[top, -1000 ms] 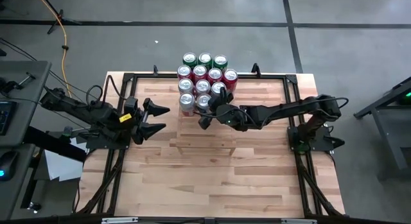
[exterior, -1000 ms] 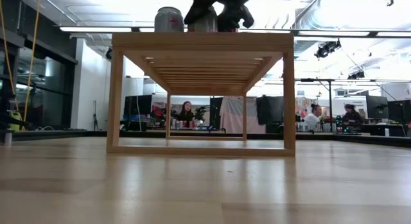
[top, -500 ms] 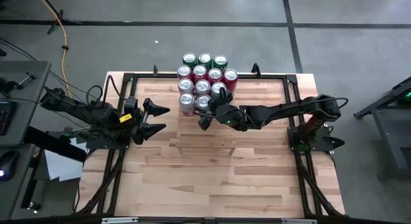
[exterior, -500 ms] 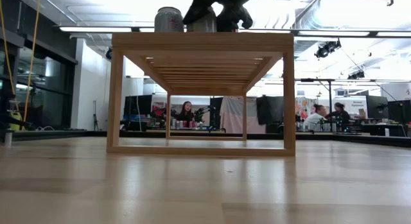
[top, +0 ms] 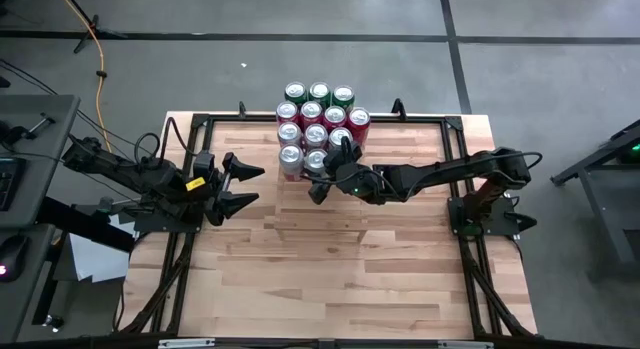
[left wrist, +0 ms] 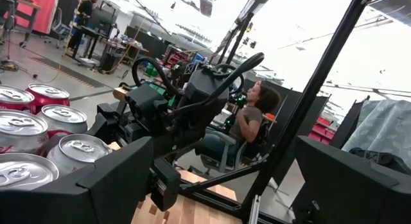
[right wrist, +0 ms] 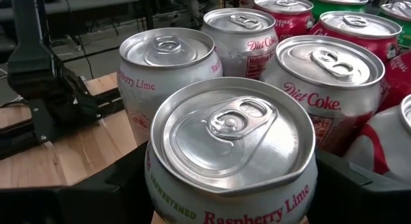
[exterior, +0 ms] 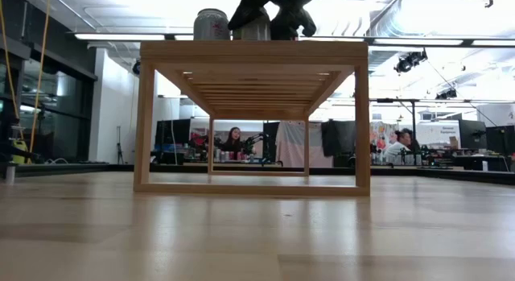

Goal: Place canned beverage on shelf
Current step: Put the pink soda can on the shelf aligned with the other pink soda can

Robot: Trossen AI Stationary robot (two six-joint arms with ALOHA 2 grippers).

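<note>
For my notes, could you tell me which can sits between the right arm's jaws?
The silver Raspberry Lime can at the near right corner of the cluster; the right gripper straddles it, while the other cans stand free.

Overhead, table-level and two wrist cameras share the cans [top: 318, 129].

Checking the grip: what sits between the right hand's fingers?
A silver Raspberry Lime can sits inside the right hand, seen in the right wrist view.

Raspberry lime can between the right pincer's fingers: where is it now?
In the high view, the raspberry lime can stands on the shelf, front row of the can cluster, inside the right pincer.
</note>
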